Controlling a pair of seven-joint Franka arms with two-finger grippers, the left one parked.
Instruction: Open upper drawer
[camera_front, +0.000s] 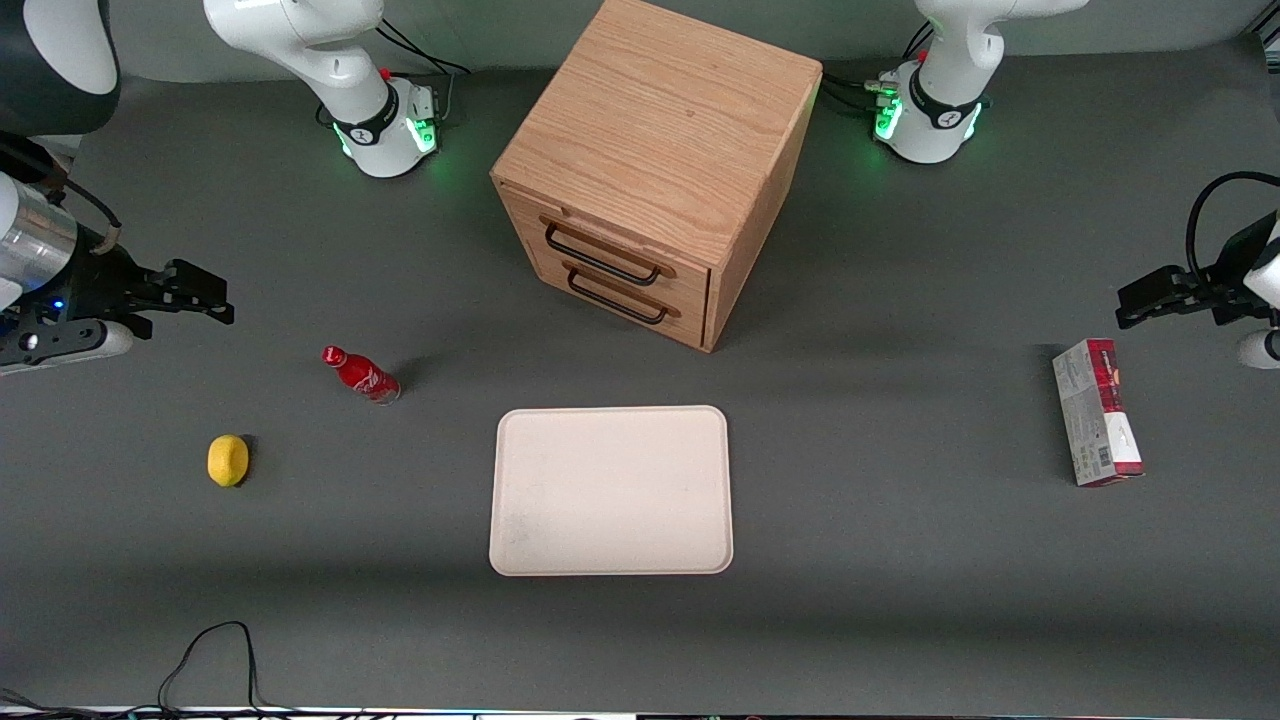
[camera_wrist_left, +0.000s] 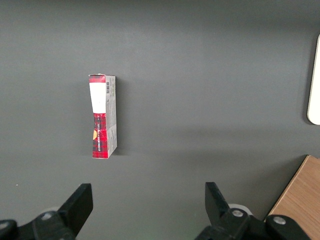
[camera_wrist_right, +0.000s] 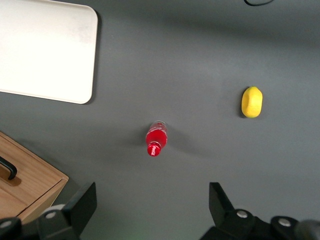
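Approach not yet begun: the pincer (camera_front: 205, 300) hangs wide open and empty toward the working arm's end of the worktop (camera_front: 900, 560), well apart from the closed upper drawer (camera_front: 610, 252) of the cabinet (camera_front: 655, 130); the next move calls for reaching its black handle (camera_front: 600, 262).

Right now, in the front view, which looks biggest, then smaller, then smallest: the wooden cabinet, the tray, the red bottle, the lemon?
1. Wooden cabinet
2. Tray
3. Red bottle
4. Lemon, close to the bottle, so unsure.
The gripper hovers open, away from them.
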